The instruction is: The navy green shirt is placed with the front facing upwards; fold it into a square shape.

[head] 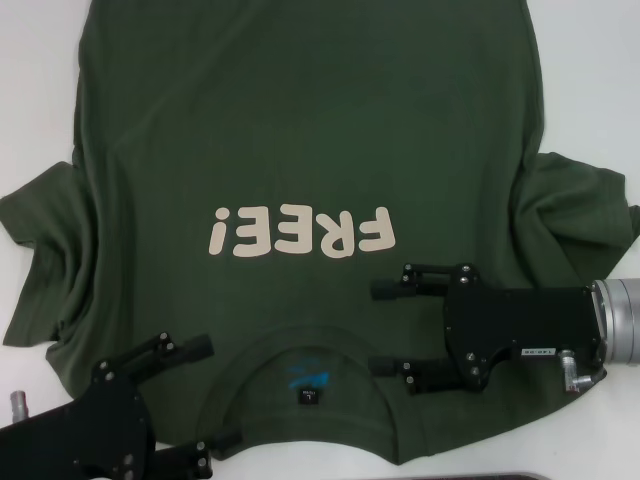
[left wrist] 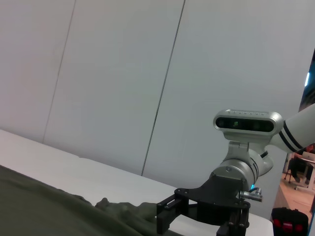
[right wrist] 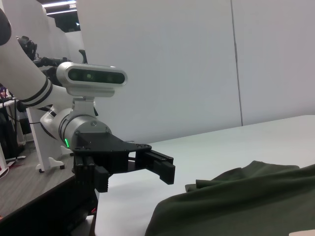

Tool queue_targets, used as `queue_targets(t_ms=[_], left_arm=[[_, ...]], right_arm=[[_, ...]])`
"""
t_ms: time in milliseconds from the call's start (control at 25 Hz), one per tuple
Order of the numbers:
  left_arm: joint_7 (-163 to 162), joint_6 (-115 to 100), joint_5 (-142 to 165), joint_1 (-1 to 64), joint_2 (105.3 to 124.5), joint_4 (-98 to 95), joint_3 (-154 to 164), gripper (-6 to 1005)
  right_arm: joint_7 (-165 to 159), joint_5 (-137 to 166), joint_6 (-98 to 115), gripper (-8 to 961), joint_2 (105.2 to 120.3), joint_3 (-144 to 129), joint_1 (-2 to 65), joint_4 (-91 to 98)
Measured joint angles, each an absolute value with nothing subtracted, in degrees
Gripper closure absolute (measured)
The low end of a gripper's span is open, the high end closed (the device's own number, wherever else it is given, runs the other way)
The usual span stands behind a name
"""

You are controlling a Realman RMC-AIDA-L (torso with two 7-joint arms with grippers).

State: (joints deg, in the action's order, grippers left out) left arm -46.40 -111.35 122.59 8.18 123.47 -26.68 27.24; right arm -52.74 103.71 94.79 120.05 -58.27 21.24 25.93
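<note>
One navy green shirt (head: pixel 300 150), one table (head: pixel 590 80), and two grippers.

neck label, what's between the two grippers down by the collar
In the head view, the navy green shirt's collar and its black neck label lie between the open left gripper and open right gripper.

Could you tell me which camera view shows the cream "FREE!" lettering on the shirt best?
The head view: the "FREE!" lettering reads whole on the navy green shirt. The left wrist view shows none; the right wrist view catches only a cream sliver at the frame's edge.
</note>
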Motion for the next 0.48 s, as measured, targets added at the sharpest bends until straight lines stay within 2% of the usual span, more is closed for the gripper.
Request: queue_targets(t_ms=[480], left_arm=[[-46.47, -111.34, 122.61, 8.85, 123.31, -26.81, 27.25, 138]], right_arm=[[-52.73, 103.7, 94.83, 146, 119.96, -58.18, 21.29, 25.92]])
